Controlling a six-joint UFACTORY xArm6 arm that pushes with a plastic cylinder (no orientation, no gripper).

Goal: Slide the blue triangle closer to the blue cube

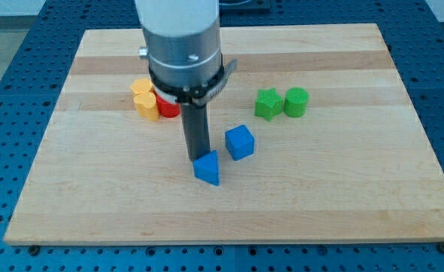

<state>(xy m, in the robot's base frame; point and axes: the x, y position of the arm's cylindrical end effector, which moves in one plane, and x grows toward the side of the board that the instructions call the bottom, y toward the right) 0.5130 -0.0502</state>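
Note:
The blue triangle [207, 168] lies on the wooden board [343, 189], a little below centre. The blue cube [239, 142] sits just up and to the right of it, with a small gap between them. My tip [196, 158] is at the triangle's upper left edge, touching or nearly touching it. The rod rises from there to the large grey arm body at the view's top.
A yellow heart-shaped block [143, 100] and a red block [168, 106] sit together to the left of the rod, the red one partly hidden by the arm. A green star [266, 104] and a green cylinder [296, 102] sit at the right.

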